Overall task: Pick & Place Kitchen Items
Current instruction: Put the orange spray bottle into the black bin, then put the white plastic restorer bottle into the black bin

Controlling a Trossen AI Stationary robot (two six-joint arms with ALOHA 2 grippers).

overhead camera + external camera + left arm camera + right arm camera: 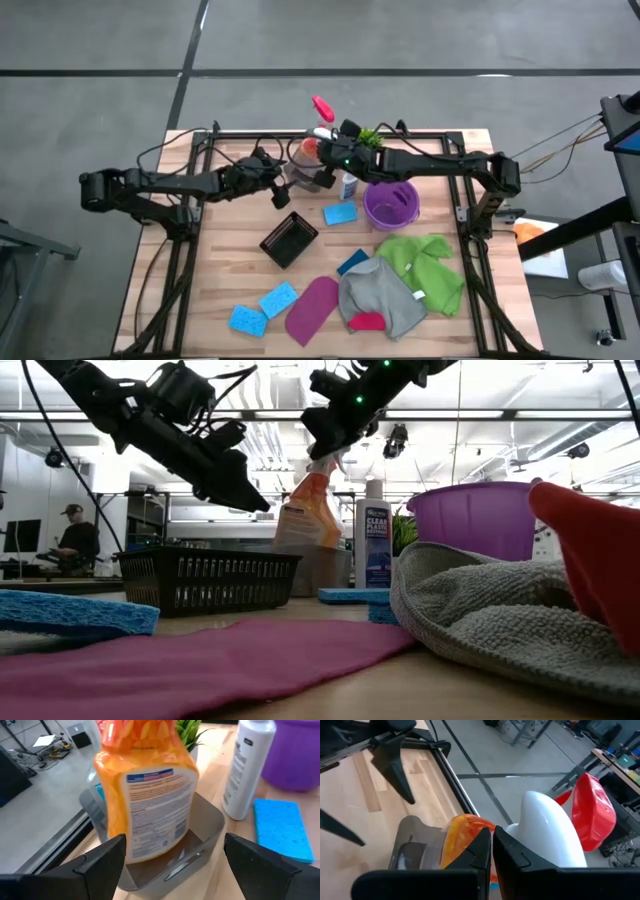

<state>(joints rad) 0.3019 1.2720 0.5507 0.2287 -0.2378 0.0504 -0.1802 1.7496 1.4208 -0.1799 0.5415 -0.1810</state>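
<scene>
One orange spray bottle (150, 795) stands upright in the grey bin (200, 845).

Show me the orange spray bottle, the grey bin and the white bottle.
Orange spray bottle (150, 805): left wrist view, on its back label.
Grey bin (210, 822): left wrist view, on its side wall.
White bottle (247, 765): left wrist view, mid-body.

Spray bottle (150, 800) in bin (210, 827) (sponge (280, 827) beside).
</scene>
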